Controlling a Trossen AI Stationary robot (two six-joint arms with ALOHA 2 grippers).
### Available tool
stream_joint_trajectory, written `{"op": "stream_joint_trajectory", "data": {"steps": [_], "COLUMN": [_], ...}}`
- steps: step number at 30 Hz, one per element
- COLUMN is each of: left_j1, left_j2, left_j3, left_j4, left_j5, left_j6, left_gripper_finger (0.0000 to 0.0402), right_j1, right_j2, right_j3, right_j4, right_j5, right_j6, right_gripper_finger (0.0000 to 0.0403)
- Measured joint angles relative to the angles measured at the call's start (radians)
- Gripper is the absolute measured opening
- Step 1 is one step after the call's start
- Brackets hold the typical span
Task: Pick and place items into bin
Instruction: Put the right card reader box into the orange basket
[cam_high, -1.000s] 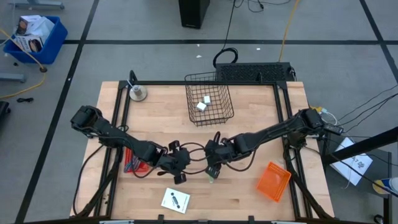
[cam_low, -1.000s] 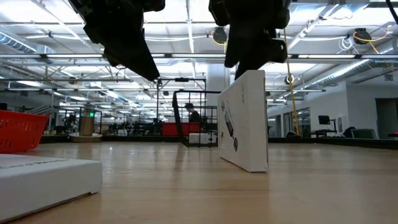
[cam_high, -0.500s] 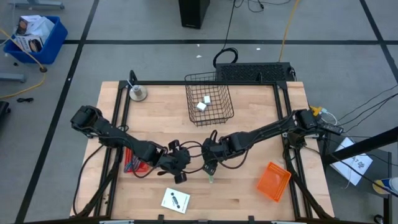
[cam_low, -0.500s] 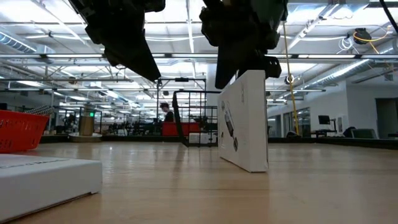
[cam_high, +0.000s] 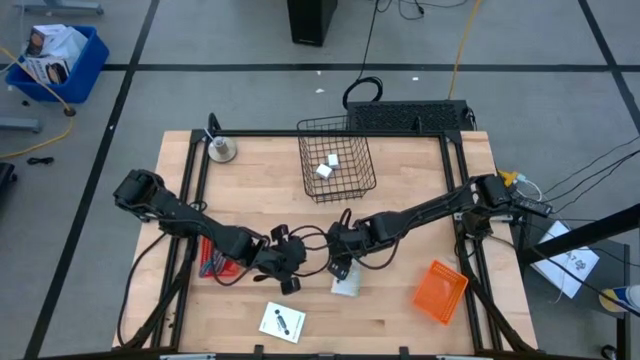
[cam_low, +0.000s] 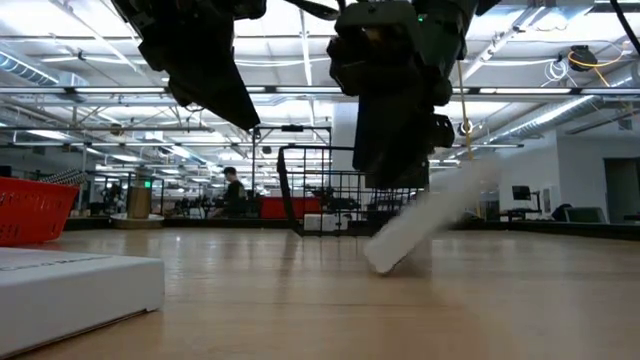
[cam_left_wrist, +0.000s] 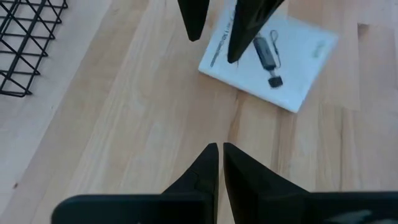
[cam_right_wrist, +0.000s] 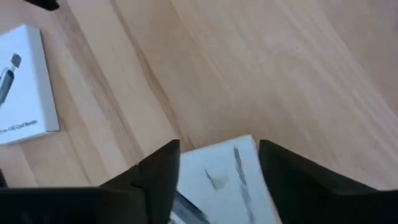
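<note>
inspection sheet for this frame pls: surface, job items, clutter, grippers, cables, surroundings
Surface: wooden table, bare in places.
Job's things: white box tipping over below the right gripper; second white box flat near the front edge; two small white blocks in the wire basket.
Clutter: orange bin front right; red-blue item under the left arm.
Grippers: left gripper shut, empty; right gripper open astride the tipping box.
Cables: black loops between the arms.
Surroundings: blue crate on the floor; person far behind.
</note>
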Motion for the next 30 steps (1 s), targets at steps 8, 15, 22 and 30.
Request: {"op": "stream_joint_trajectory", "data": {"steps": [8,15,22,30], "left_j1": [-0.003,-0.017,0.055,0.145], "left_j2": [0.000,0.031,0.188,0.302], "left_j3": [0.000,-0.039,-0.028,0.008], "left_j4": [0.001,0.245,0.485,0.495], "left_j5": [0.000,-0.014,0.158,0.265], "left_j6": [0.000,0.060,0.145,0.080], "left_gripper_finger": [0.0028,0.0028,0.0014,0.0015], "right_j1": [0.022,0.135,0.257,0.305], "right_j2": [-0.011,-0.043,-0.040,-0.033], "right_j3": [0.000,0.000,-0.017,-0.213], "right_j4": [-0.028,-0.238,-0.218,0.067], "right_j5": [-0.027,-0.016,0.060,0.075], "right_j6": [-0.048,0.087,0.283,0.407], "right_gripper_finger": [0.0064,0.0006,0.0002,0.0001]}}
